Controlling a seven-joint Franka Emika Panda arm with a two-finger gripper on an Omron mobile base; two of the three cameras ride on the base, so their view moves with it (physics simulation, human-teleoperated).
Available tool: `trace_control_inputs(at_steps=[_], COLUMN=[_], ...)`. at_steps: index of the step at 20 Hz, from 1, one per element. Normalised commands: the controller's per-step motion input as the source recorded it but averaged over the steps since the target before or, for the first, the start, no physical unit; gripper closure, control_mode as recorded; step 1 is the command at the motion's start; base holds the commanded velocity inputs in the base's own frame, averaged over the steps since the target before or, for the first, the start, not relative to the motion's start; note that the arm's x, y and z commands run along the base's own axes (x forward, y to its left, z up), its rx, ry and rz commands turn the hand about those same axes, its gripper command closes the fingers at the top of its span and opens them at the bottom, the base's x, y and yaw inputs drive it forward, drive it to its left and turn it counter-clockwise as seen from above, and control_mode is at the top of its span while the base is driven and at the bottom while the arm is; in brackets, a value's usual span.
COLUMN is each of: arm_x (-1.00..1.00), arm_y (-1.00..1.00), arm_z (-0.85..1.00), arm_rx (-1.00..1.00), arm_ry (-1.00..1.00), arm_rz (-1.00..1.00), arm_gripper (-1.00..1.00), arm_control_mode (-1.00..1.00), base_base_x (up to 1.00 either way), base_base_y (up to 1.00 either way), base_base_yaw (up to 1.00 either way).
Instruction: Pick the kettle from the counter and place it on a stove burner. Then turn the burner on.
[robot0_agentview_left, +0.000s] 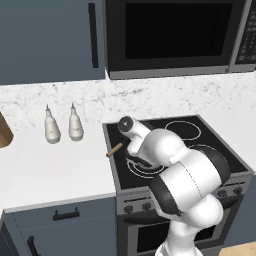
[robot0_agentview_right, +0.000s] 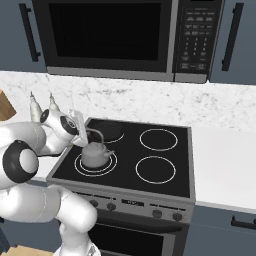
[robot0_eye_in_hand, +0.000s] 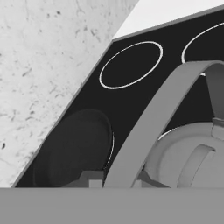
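Two risks are noted. First, the gripper (robot0_agentview_right: 84, 131) is closed only to the width of the arched handle of the kettle (robot0_agentview_right: 96, 154); such a broad flat strap can pivot between the jaws, so the body may swing or tip if the hand moves sideways. Second, the kettle hangs or sits directly below the gripper over the stove burner (robot0_agentview_right: 111, 166), the double-ringed mark. Whether its base touches the glass cannot be told, and a release made too high would likely drop it off centre.

Right base view: kettle, handle and rings are plain, with the front knobs (robot0_agentview_right: 110, 206) below and nearer the robot than the gripper.

Left base view: the arm hides the kettle, but two white bottles (robot0_agentview_left: 75, 125) on the counter (robot0_agentview_left: 45, 170) and a wooden pan handle (robot0_agentview_left: 114, 149) show out to the gripper's left.

Hand view: the handle strap (robot0_eye_in_hand: 148, 127) rises between the fingertips (robot0_eye_in_hand: 92, 177), and a dark pan (robot0_eye_in_hand: 78, 146) lies just beyond and to one side.
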Motion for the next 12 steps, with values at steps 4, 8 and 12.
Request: trace_control_inputs(at_steps=[4, 8, 12], arm_x=[-0.07, -0.03, -0.04], arm_y=[-0.01, -0.01, 0.0], arm_z=[-0.07, -0.03, 0.0], arm_rx=[0.0, 0.0, 0.0], arm_ry=[0.0, 0.0, 0.0], arm_rz=[0.0, 0.0, 0.0], arm_gripper=[-1.0, -1.0, -1.0], arm_control_mode=[-1.0, -1.0, -1.0], base_base_x=[0.0, 0.0, 0.0], base_base_y=[0.0, 0.0, 0.0], base_base_yaw=[0.0, 0.0, 0.0])
